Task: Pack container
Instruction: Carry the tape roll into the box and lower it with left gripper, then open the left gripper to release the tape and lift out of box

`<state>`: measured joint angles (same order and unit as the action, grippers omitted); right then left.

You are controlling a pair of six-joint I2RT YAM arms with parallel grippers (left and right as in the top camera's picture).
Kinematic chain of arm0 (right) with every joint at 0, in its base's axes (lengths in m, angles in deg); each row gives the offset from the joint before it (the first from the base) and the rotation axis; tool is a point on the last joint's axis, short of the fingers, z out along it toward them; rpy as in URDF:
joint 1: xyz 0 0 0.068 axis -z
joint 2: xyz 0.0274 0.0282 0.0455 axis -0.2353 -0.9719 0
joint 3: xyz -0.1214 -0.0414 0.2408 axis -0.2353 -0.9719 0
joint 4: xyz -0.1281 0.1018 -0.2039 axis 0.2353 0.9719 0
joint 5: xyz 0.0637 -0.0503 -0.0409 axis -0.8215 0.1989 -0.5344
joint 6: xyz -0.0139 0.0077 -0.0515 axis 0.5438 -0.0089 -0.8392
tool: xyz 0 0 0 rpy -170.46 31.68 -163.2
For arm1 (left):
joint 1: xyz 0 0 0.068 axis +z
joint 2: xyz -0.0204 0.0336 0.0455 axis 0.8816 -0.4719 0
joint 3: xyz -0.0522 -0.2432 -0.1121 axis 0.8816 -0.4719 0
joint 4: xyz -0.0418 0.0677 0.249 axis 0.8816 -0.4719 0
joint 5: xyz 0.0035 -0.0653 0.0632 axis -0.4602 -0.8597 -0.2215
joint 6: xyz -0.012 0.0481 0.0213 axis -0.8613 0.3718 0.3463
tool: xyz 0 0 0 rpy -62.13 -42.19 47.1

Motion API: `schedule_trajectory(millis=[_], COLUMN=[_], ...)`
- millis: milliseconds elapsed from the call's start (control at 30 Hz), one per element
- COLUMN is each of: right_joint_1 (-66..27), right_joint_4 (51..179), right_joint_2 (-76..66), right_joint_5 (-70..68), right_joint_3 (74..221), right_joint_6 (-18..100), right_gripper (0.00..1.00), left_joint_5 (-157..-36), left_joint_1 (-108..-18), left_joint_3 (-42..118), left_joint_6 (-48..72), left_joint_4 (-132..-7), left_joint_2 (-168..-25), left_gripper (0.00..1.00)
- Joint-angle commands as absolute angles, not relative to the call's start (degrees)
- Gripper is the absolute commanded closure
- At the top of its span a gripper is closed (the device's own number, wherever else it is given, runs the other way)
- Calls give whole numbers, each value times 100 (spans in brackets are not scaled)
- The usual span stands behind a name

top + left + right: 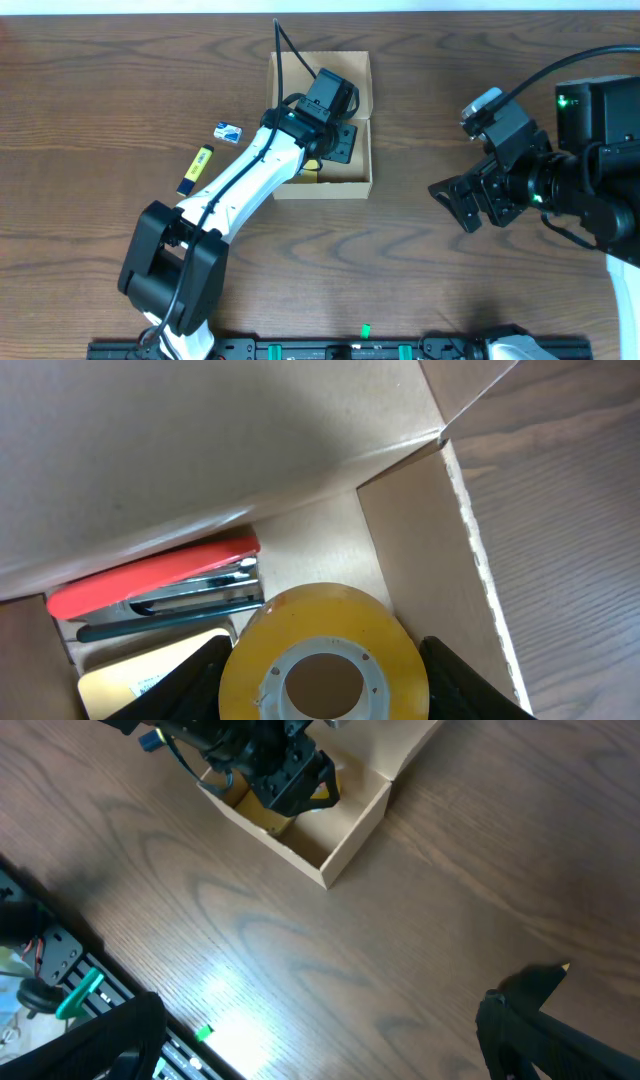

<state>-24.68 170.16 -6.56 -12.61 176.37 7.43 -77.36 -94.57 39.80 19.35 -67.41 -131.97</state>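
Container (320,190): far middle of table (100,80), lid flap open. Left gripper (325,685): above it, clenched on tape roll (320,622), just beside red stapler (150,585). Right gripper (458,205): spread, empty, well apart. Handling: lower roll flat onto bare floor by side wall, clear of stapler, then release.

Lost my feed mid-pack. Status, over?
Left gripper shut on tape roll, above container. Right gripper open, above table. Red stapler inside; yellow marker, blue packet outside. Nothing blocking.
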Motion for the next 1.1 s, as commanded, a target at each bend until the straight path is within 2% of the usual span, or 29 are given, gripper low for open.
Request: schedule_trajectory(millis=[0, 333, 833, 1067], right_joint_1=[-2490, -2490, -2490, -2490], right_joint_4=[17022, 17022, 17022, 17022], right_joint_2=[-654, -654, -654, -654], right_joint_5=[-1248, -1248, -1248, -1248], right_joint_3=[17646, 17644, 17646, 17646], right_joint_6=[680, 680, 680, 680], right_gripper=[1, 1, 1, 1], left_joint_5=[-7695, -7520, -7520, -7544], left_joint_1=[-9472, -9711, -9761, -9920], left_joint_3=[3969, 3947, 3947, 3947], left_joint_6=[1870, 1861, 849, 803], left_joint_4=[-6865, -7016, -6953, -6951], left_joint_2=[-13341, -13553, -13809, -13820], left_gripper=[94, 94, 94, 94])
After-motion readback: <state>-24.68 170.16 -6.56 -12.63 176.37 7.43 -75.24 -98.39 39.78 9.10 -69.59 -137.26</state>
